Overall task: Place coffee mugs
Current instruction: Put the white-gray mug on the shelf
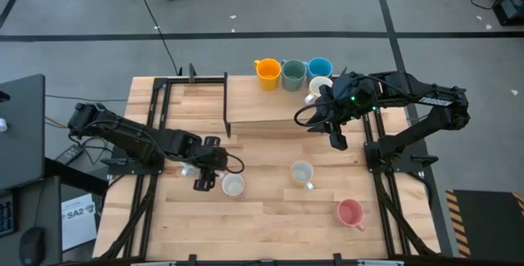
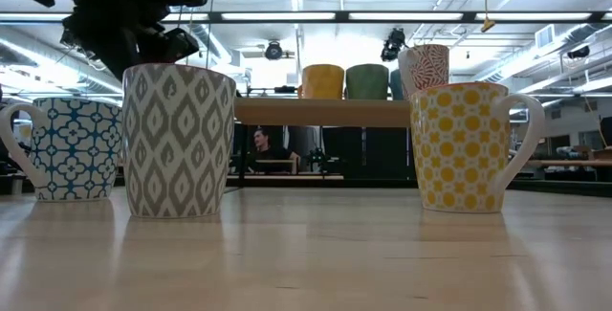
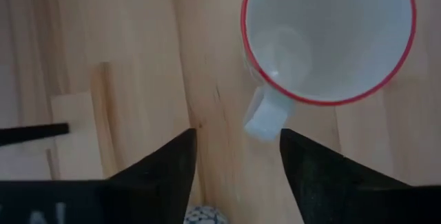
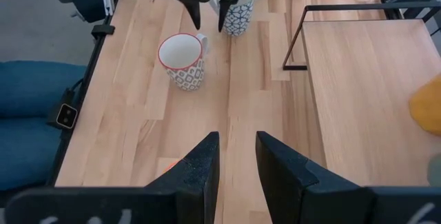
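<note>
A grey-patterned, red-rimmed coffee mug point(image 3: 327, 38) stands upright on its base on the table point(image 1: 270, 217). My left gripper point(image 3: 238, 141) slants down over it, open. Its fingertips stand on either side of the mug's handle point(image 3: 265, 117) without touching it. A blue-patterned mug point(image 4: 238, 17) stands right behind this gripper. A yellow-patterned mug point(image 2: 464, 146) and a pink mug point(image 1: 350, 213) stand farther right. Orange point(image 1: 268, 72), green point(image 1: 293, 73), blue point(image 1: 319, 68) and white point(image 1: 319, 86) mugs stand on the raised shelf point(image 1: 262, 106). My right gripper point(image 4: 238, 148) hangs high by the shelf's right end, open, with nothing between its fingers.
The shelf's black metal frame point(image 1: 226, 102) stands at the table's far middle. Bare wood lies between the mugs at the table's near side. Beyond the table, a person shows in the low view point(image 2: 260, 144).
</note>
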You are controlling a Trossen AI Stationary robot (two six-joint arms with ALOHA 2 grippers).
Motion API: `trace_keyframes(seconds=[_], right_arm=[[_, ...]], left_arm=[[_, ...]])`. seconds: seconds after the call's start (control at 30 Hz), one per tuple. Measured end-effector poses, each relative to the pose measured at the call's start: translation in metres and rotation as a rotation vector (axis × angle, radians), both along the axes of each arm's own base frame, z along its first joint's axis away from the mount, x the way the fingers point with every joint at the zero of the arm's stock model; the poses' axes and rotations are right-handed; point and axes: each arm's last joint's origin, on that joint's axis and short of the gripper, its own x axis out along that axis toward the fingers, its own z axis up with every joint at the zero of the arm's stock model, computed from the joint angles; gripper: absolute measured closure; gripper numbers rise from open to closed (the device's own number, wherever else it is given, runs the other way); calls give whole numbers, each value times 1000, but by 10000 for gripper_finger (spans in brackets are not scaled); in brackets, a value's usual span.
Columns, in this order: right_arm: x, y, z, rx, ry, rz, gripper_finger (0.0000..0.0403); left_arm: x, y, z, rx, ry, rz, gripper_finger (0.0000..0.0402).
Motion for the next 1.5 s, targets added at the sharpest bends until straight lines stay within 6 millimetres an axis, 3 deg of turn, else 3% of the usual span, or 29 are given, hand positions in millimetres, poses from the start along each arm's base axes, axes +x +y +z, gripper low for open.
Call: trace_keyframes(seconds=[0.27, 0.6, 1.33, 1.5], right_arm=[[0, 0, 0, 0, 0, 0, 302], [0, 0, 0, -1, 0, 1, 302], [0, 0, 0, -2, 0, 2, 302], [0, 0, 0, -2, 0, 2, 302]], left_arm=[[1, -1, -1, -23, -6, 0, 175], [-3, -5, -29, -97, -32, -33, 175], [3, -6, -26, -139, -104, 13, 175], [3, -6, -26, -119, -106, -24, 195]])
